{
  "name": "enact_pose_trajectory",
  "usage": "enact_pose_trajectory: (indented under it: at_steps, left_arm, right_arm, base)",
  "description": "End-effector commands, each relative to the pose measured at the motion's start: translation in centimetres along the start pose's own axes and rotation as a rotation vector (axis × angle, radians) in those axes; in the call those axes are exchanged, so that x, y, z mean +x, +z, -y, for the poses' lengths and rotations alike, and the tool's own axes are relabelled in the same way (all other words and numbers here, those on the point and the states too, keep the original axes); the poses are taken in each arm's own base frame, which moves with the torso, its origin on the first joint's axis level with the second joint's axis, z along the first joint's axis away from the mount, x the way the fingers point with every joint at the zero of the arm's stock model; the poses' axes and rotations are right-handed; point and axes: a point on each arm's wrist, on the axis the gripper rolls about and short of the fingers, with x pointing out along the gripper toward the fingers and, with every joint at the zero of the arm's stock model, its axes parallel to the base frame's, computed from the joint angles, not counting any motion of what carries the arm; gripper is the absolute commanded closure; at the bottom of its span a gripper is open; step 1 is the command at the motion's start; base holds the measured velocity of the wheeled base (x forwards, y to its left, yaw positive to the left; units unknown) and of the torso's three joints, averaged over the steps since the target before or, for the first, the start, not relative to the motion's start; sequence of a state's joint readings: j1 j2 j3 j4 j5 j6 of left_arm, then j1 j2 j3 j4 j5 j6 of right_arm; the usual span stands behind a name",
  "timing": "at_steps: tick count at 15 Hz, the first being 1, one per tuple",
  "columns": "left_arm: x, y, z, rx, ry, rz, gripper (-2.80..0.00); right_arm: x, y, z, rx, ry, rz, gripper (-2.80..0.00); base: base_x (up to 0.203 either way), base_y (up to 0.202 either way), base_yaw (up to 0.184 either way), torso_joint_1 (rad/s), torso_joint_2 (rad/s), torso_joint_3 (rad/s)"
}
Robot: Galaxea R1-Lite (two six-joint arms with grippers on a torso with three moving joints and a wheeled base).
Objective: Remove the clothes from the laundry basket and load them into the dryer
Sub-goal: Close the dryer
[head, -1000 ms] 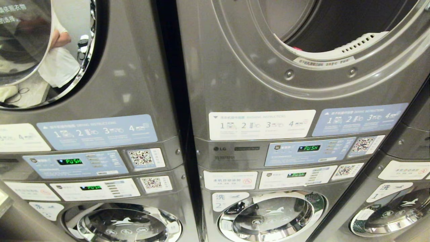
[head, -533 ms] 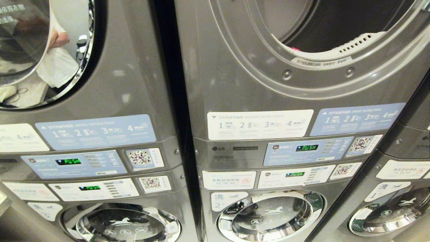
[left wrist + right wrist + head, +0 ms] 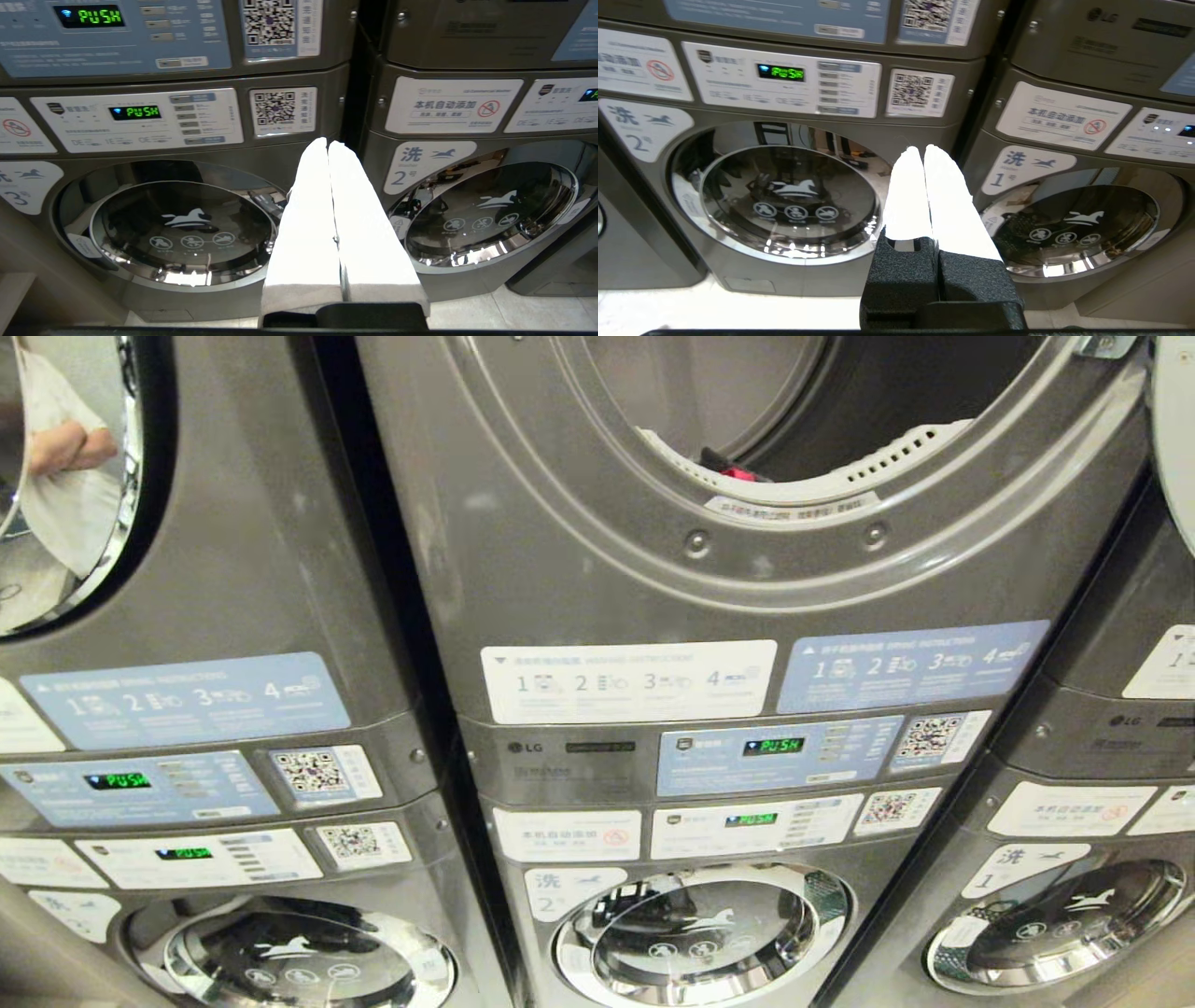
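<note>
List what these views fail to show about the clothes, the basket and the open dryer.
- Laundry basket: in no view.
- Clothes: head view, only a red scrap shows over the dryer's white rim; the rest is hidden.
- Dryer drum: head view, cut off by the top edge.
- Dryer door: head view, cut off at right.

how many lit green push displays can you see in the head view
4. On the left stack, one display sits above another. On the middle stack, one display sits above another. The right stack is cut off and may hide more.

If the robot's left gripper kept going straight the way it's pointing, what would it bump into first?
Probably the grey front of the washers: the shut left gripper points at the dark gap between two machines, below the QR sticker. How far away is unclear.
</note>
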State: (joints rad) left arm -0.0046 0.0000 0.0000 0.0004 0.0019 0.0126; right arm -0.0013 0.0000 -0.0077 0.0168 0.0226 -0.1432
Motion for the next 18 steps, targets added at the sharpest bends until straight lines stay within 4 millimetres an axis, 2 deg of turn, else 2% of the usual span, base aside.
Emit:
enact_pose_trajectory:
  at_steps: [1,18]
  left_arm:
    - [0.0,0.0,0.0,0.0,0.001,0.0,0.0]
    - [0.0,0.0,0.0,-0.002,0.001,0.0,0.0]
  right_arm:
    - [0.0,0.0,0.0,-0.001,0.0,0.0,0.0]
    - [0.0,0.0,0.0,-0.001,0.0,0.0,0.0]
  base:
    - [0.0,-0.195,0.002,0.007,0.0,0.002]
    - [0.0,-0.193,0.001,0.003,0.0,0.002]
